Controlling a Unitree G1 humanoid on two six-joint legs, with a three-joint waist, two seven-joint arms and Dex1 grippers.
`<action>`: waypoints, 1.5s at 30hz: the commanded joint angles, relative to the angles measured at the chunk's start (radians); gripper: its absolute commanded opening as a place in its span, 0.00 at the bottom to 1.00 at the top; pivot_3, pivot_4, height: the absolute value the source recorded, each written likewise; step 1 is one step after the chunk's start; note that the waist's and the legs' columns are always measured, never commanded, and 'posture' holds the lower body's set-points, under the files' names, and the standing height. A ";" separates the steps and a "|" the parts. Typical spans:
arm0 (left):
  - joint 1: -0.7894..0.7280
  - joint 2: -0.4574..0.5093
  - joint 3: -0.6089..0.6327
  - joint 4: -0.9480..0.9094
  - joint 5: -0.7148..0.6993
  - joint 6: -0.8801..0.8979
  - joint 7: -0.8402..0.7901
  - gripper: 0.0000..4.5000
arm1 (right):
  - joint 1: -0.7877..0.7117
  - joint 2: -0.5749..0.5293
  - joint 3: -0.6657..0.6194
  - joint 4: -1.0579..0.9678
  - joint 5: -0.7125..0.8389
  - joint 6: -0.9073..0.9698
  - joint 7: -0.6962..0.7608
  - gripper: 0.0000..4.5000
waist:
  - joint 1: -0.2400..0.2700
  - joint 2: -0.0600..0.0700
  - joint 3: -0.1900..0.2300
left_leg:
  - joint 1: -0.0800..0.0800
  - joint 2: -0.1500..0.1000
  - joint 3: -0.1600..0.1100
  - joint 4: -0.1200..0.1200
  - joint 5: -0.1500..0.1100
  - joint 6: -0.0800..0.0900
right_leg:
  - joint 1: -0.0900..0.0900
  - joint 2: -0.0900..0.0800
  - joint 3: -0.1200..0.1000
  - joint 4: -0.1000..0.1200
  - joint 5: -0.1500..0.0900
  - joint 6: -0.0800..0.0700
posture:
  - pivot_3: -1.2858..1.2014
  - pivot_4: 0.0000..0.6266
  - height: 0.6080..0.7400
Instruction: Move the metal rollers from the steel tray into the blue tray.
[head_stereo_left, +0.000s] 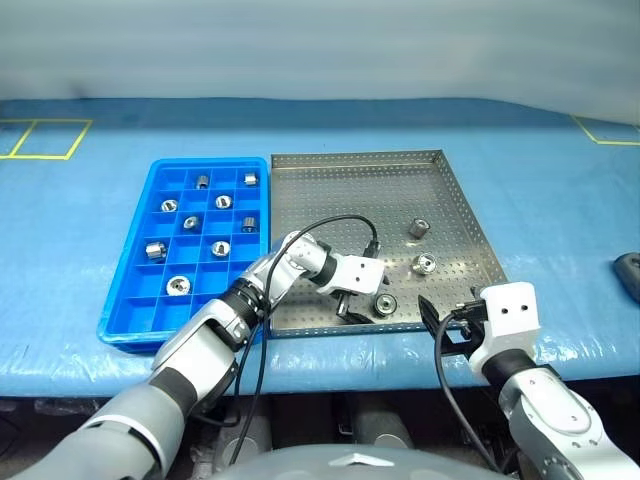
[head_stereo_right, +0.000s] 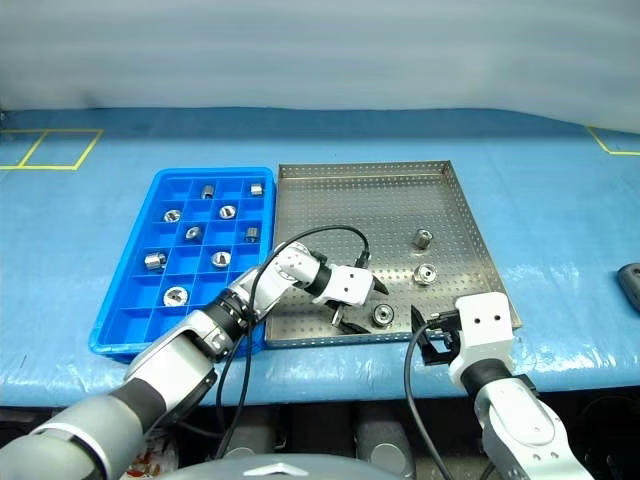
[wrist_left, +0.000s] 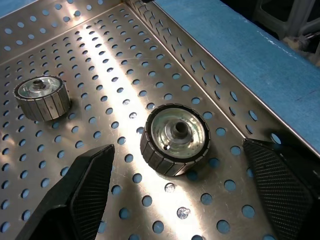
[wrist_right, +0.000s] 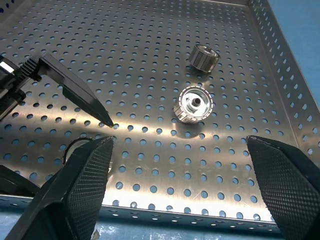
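The steel tray holds three metal rollers: one at the back, one in the middle and one by the front rim. My left gripper reaches in from the left and stands open just above the tray floor, its fingers either side of the front roller without touching it. My right gripper is open and holds nothing, at the tray's front right corner, just outside the rim. The blue tray lies to the left of the steel tray, with several rollers in its compartments.
A cable loops from my left wrist over the steel tray. A dark object lies at the far right of the blue table cover. Yellow tape marks sit at the back left.
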 joint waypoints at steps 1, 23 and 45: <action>-0.032 -0.034 -0.012 0.023 0.035 -0.056 0.014 0.96 | -0.006 -0.010 0.004 -0.041 0.014 -0.023 -0.019 1.00 | 0.000 0.000 0.000 | 0.000 0.000 0.000 0.000 0.000 0.000 | 0.000 0.000 0.000 0.000 0.000 0.000 | 0.47 0.24 1.00; 0.075 -0.020 0.358 -0.313 -0.149 0.321 0.278 0.39 | -0.252 -0.031 0.122 0.038 0.020 0.053 0.031 1.00 | -0.003 -0.001 0.001 | 0.001 0.000 0.000 0.000 -0.001 0.001 | 0.000 0.000 0.001 0.000 0.001 0.001 | 0.49 0.24 1.00; 0.638 0.185 0.762 -1.418 -0.266 1.087 0.743 0.39 | -0.743 -0.047 0.448 0.477 -0.043 -0.107 0.333 1.00 | 0.147 -0.003 0.002 | 0.001 0.000 -0.001 -0.002 0.000 0.001 | 0.001 0.001 0.000 -0.001 0.002 0.003 | 0.68 0.24 1.00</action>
